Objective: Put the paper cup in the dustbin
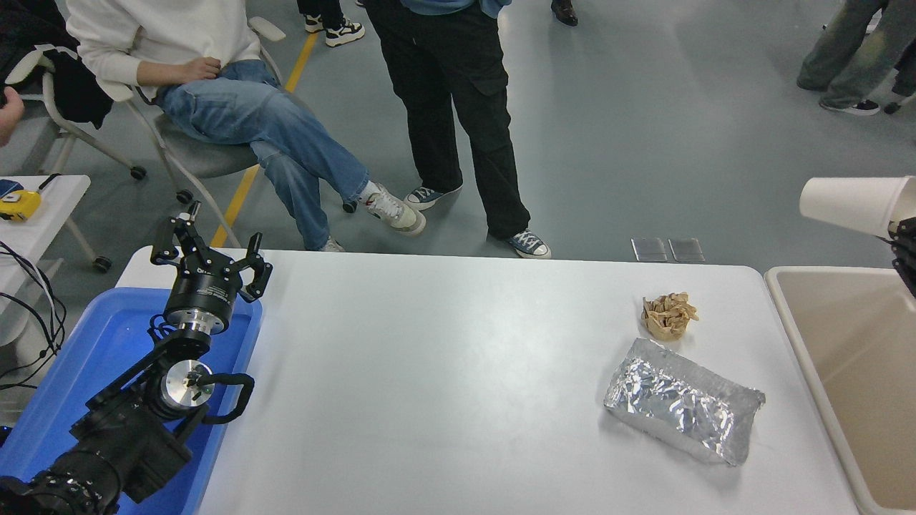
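The white paper cup (850, 204) hangs in the air at the right edge of the head view, lying sideways with its base pointing left. It is above the far left corner of the beige dustbin (823, 271). My right gripper (903, 236) is mostly cut off by the picture's right edge and holds the cup at its rim end. My left gripper (212, 259) is open and empty, parked over the blue tray at the lower left.
A crumpled brown paper wad (668, 315) and a foil-wrapped block (681, 410) lie on the white table (444, 372) at its right. A blue tray (100, 357) sits at the left. People sit and stand at the far side.
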Robot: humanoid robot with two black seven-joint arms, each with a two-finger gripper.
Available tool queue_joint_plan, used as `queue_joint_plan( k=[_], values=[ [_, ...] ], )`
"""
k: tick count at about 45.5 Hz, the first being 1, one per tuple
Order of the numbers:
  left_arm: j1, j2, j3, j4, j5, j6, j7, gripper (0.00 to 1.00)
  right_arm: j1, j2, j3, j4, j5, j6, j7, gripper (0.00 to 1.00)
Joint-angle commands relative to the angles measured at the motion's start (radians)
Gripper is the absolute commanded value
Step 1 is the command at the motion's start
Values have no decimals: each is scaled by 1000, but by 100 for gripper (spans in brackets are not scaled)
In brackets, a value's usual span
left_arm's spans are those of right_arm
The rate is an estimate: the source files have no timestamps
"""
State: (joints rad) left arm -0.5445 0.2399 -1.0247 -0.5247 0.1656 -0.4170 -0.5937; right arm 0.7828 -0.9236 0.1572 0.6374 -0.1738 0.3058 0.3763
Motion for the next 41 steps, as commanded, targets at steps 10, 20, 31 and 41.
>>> queue_joint_plan(
  k=[10, 20, 31, 41],
  values=[
    [0, -1, 0, 0, 0, 0, 0, 100, -152, 305, 16, -493, 51, -2, -2, 0],
    [0, -1, 0, 0, 0, 0, 0, 100, -172, 454, 16, -711, 82, -11, -22, 0],
    [0, -1, 0, 0, 0, 0, 0, 100, -188, 515, 35, -710, 106, -192, -111, 0],
    [0, 1, 0, 0, 0, 0, 0, 100, -192, 549, 47, -706, 145, -336, -157, 0]
  ],
)
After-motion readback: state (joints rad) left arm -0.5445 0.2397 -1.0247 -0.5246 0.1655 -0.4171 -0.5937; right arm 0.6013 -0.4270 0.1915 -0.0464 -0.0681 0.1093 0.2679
